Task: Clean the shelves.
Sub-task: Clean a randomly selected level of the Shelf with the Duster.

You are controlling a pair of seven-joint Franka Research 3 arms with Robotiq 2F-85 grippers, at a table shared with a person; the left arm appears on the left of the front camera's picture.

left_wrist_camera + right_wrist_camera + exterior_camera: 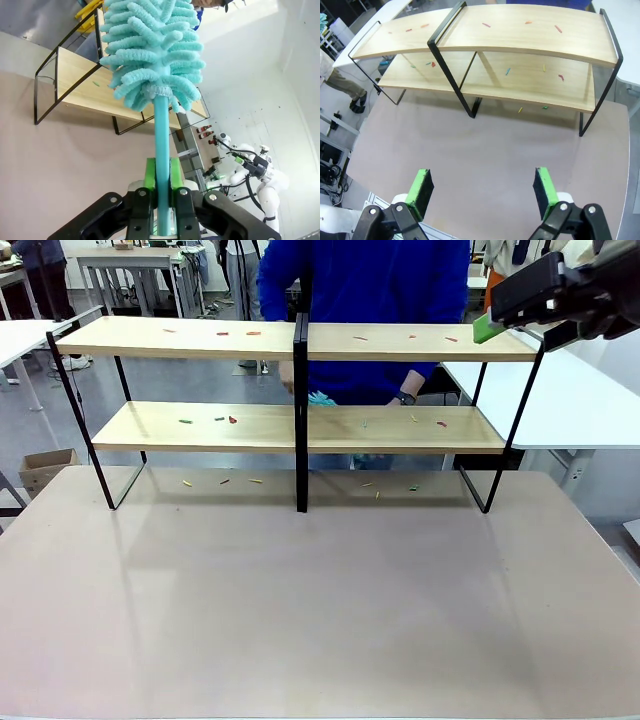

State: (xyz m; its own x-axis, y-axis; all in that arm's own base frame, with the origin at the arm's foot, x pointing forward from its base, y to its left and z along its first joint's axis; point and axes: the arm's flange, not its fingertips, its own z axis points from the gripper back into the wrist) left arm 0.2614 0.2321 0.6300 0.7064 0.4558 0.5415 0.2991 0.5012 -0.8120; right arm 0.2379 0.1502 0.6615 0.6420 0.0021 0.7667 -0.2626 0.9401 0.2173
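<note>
The shelves [260, 427] stand across the far half of the surface [320, 620], two pale boards in a thin black frame. Small coloured bits [232, 420] are scattered over both boards, and a few more lie on the surface underneath. The likeliest failure is that a sweep only moves the mess: bits brushed off the front edge would join those below, and bits flicked off the back would land by the person in blue [370, 280] standing close behind the rack. The frame looks light and nothing appears to fix it down, so a firm sideways push could slide or rock it. The central post [300, 410] splits each board, so a stroke run straight along could catch there. The left pincer [162, 175] is clenched on the thin handle of a teal chenille duster [155, 55], and the fluffy head sits far out from the green pads. With that much lever, any snag might twist the handle in the grip or pull it loose. The head also looks bulky for the gap between the boards, so it may jam against the upper board. The right pincer [482, 172] is released and empty. In the front view it hangs high, close by the right end of the upper board, where a small drift could knock the frame. The person's hand seems to be near the post, so a stroke through the lower tier risks brushing it.
</note>
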